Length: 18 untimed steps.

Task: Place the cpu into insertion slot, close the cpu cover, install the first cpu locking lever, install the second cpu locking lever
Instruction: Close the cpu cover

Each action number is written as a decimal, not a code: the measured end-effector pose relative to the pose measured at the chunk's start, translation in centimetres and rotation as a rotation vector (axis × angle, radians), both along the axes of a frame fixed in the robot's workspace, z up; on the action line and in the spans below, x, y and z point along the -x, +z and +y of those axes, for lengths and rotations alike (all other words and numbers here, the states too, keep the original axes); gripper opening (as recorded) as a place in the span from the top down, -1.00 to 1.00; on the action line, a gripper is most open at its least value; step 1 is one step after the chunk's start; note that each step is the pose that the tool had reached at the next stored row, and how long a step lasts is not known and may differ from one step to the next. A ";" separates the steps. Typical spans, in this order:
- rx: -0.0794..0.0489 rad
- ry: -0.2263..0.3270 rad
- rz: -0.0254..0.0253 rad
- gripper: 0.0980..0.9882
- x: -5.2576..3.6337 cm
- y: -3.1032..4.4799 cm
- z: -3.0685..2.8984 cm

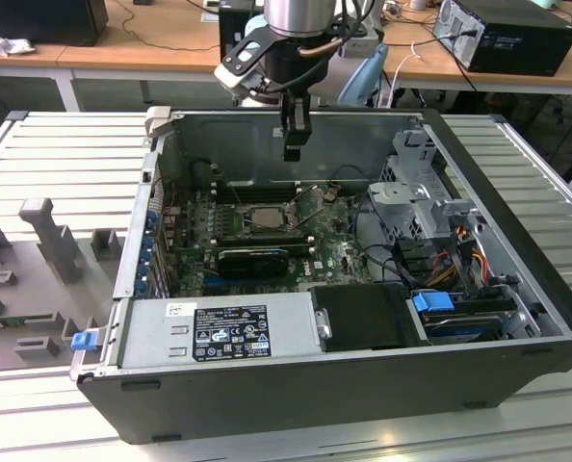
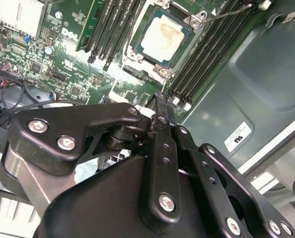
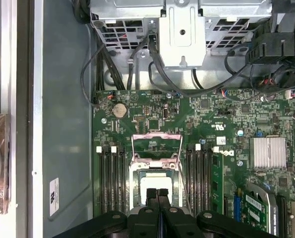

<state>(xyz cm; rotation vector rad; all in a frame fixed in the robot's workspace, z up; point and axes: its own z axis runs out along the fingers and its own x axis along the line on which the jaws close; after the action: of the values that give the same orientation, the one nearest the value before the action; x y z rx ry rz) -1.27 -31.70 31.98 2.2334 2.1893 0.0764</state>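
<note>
The cpu (image 2: 162, 37) is seated in the insertion slot (image 2: 163, 72). In the first wrist view part of it is hidden behind the gripper (image 3: 158, 194), whose fingers are pressed together on nothing. The cpu cover (image 3: 156, 135) is tilted up off the slot. The gripper is held above the slot, apart from the case wall (image 1: 219, 144).

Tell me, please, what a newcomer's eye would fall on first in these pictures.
The black gripper hangs, fingers shut and empty, over the open computer case. Beneath it in the second wrist view the pale cpu lies in the insertion slot; the first wrist view shows the cpu cover swung up.
</note>
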 end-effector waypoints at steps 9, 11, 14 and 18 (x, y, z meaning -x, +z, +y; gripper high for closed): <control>0.001 0.009 0.0042 0.98 -0.02 -1.31 -0.02; 0.001 0.009 0.0023 0.98 -0.03 -1.41 -0.05; 0.001 0.010 0.0020 0.98 -0.02 -1.70 -0.06; 0.001 0.010 0.0020 0.98 -0.02 -2.23 -0.06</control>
<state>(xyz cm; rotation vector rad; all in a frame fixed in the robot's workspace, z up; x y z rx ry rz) -1.25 -31.76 29.75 2.2226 2.2012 0.0727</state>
